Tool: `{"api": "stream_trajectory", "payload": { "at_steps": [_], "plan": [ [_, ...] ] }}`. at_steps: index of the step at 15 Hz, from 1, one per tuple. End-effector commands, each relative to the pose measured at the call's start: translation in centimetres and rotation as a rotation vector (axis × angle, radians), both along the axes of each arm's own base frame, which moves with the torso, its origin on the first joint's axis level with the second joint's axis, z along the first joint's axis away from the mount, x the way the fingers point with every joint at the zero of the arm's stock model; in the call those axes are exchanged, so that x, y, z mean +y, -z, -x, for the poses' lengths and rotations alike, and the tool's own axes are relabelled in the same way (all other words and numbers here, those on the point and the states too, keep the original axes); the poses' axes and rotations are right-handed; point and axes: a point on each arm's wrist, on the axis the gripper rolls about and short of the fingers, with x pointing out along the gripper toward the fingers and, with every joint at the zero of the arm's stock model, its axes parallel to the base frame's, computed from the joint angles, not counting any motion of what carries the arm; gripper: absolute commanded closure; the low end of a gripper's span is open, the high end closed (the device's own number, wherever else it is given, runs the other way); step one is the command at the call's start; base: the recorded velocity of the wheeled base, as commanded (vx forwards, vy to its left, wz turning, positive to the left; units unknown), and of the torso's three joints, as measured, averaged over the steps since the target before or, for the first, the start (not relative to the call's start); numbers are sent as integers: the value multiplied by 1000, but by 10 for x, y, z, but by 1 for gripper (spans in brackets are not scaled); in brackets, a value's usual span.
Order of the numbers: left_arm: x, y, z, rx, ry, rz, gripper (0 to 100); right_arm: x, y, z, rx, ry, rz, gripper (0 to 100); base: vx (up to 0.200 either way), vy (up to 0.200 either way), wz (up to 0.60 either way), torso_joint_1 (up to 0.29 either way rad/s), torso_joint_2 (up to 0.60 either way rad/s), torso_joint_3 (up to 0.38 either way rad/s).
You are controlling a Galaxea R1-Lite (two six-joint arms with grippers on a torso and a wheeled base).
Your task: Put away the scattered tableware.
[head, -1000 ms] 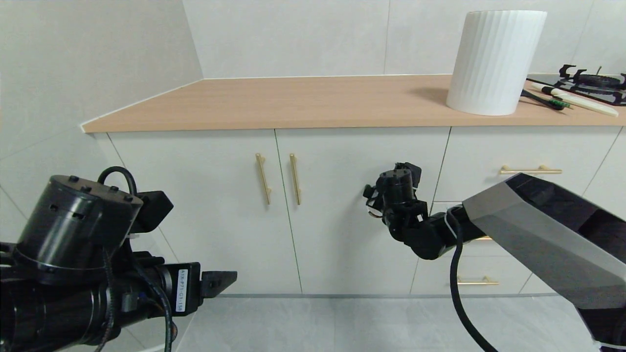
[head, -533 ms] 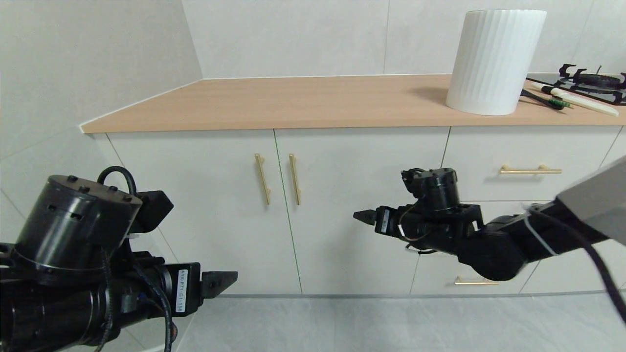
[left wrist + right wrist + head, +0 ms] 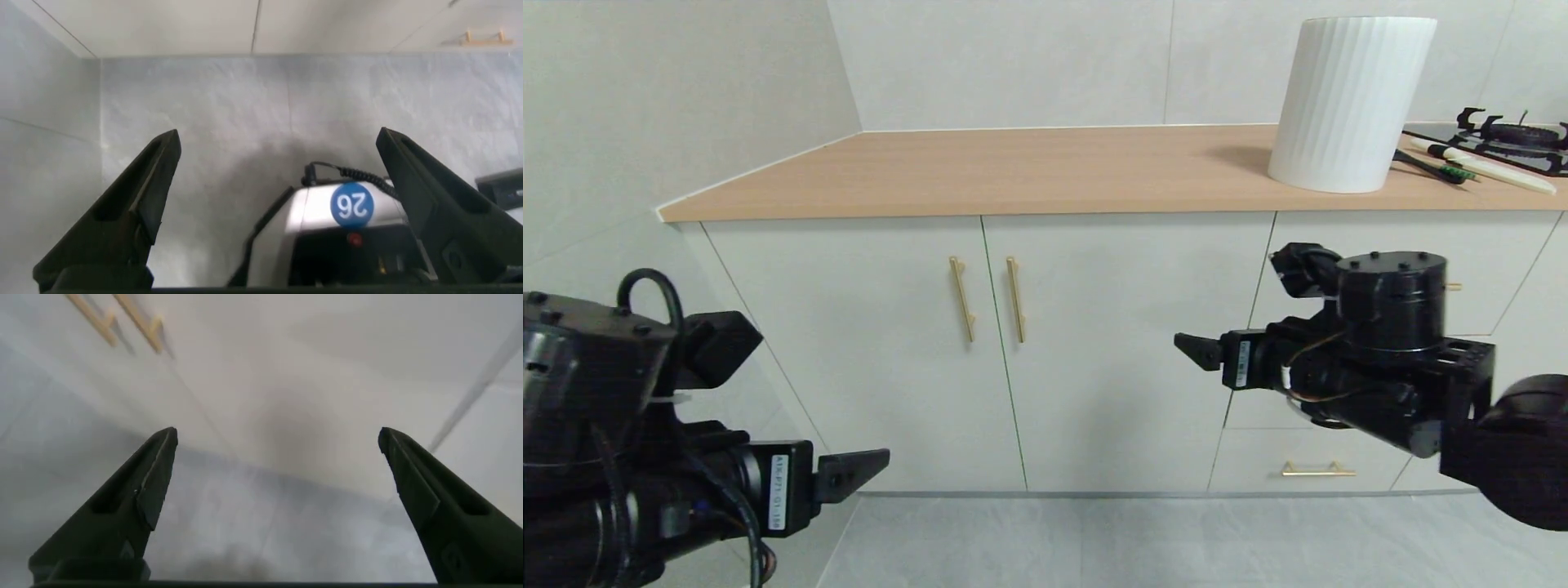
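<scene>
Tableware, slim green- and white-handled utensils, lies on the wooden countertop beside the white ribbed canister. The left gripper and right gripper hang released and empty below. This looks like the arms drawing back from the cabinets; next, they likely withdraw out of the head view.

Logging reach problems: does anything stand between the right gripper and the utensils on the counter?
Yes. The right gripper sits below the countertop, before the cabinet fronts; the countertop's edge and the white ribbed container stand between it and the utensils.

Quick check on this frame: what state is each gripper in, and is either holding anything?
Left gripper: open, fingers wide apart, holding nothing.
Right gripper: open, fingers wide apart, holding nothing.
</scene>
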Motion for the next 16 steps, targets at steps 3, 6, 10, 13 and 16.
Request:
{"api": "stream_trajectory", "payload": {
  "at_steps": [3, 6, 10, 13, 16],
  "plan": [
    [41, -4, 48, -133, -59, 8, 0, -64, -27, 76, -127, 162, 8, 0, 0, 0, 0, 0, 0, 0],
    [67, 4, 105, -316, -1, -11, 0, -114, -20, 130, -220, 256, 95, 0, 0, 0, 0, 0, 0, 0],
    [88, 18, 151, -500, -101, 25, 0, -156, -33, 200, -451, 446, 112, 0, 0, 0, 0, 0, 0, 0],
    [94, 25, 178, -638, -187, -68, 0, -170, -25, 257, -564, 502, 157, 0, 0, 0, 0, 0, 0, 0],
    [95, 30, 202, -765, -248, -146, 0, -176, -11, 298, -678, 565, 245, 0, 0, 0, 0, 0, 0, 0]
  ]
}}
